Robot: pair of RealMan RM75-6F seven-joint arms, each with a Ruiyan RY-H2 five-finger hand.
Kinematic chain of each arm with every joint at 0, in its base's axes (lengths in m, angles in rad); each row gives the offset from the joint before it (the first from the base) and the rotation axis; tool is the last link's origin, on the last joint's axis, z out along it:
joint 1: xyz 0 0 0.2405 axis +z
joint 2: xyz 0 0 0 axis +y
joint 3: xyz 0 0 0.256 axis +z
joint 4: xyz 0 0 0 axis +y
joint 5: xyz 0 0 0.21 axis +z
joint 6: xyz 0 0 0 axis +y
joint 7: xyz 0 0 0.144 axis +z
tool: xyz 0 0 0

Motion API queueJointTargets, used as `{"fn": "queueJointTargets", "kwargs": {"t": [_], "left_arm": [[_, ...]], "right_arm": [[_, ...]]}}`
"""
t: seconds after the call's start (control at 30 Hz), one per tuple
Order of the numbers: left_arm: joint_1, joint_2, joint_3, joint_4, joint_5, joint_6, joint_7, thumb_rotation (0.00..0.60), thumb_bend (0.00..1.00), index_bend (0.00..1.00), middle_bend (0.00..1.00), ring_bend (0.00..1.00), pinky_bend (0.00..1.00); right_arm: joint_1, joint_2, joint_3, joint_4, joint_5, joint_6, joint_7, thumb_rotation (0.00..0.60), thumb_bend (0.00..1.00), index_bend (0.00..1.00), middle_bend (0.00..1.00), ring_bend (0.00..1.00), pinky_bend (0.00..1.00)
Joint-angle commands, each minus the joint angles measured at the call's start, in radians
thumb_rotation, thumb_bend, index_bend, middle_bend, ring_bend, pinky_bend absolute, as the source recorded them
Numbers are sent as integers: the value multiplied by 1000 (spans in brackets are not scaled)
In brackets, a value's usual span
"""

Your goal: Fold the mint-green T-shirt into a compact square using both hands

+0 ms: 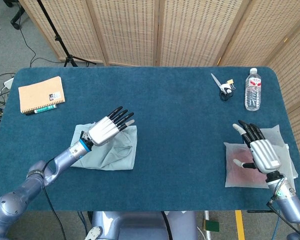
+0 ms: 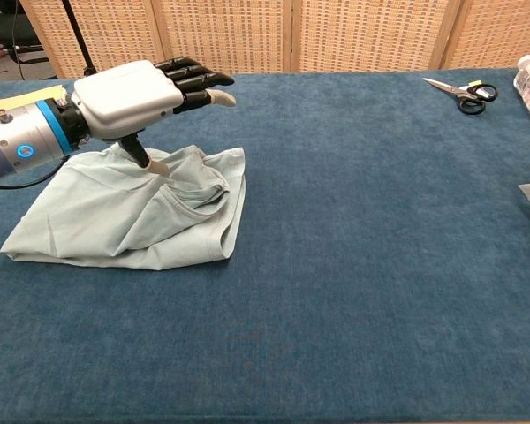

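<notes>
your blue worktop [image 1: 180, 130] carries the mint-green t-shirt [image 1: 115, 150] at about 8 o'clock, folded into a rumpled, roughly square bundle. your left hand [image 1: 106, 129] hovers over its far edge, fingers spread and holding nothing, thumb pointing down onto the cloth. your right hand [image 1: 257, 148] sits at 4 o'clock, fingers spread, above a pinkish cloth [image 1: 240, 172].

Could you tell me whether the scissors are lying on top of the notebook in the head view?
No, the scissors lie on the bare blue cloth near the water bottle, far across the table from the notebook.
</notes>
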Motion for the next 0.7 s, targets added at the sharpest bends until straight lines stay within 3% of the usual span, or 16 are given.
{"fn": "queueJointTargets", "kwargs": {"t": [0.03, 0.3, 0.7], "left_arm": [[17, 13, 9, -24, 5, 21, -4, 600, 0, 0, 0, 0, 0], [48, 32, 34, -81, 24, 48, -14, 600, 0, 0, 0, 0, 0], [55, 24, 32, -127, 31, 47, 4, 600, 0, 0, 0, 0, 0]], "right_arm": [[0, 0, 0, -1, -1, 1, -1, 600, 2, 0, 0, 0, 0], [-3, 3, -2, -8, -6, 7, -3, 600, 2, 0, 0, 0, 0], [-3, 7, -2, -10, -8, 11, 3, 600, 2, 0, 0, 0, 0]]}}
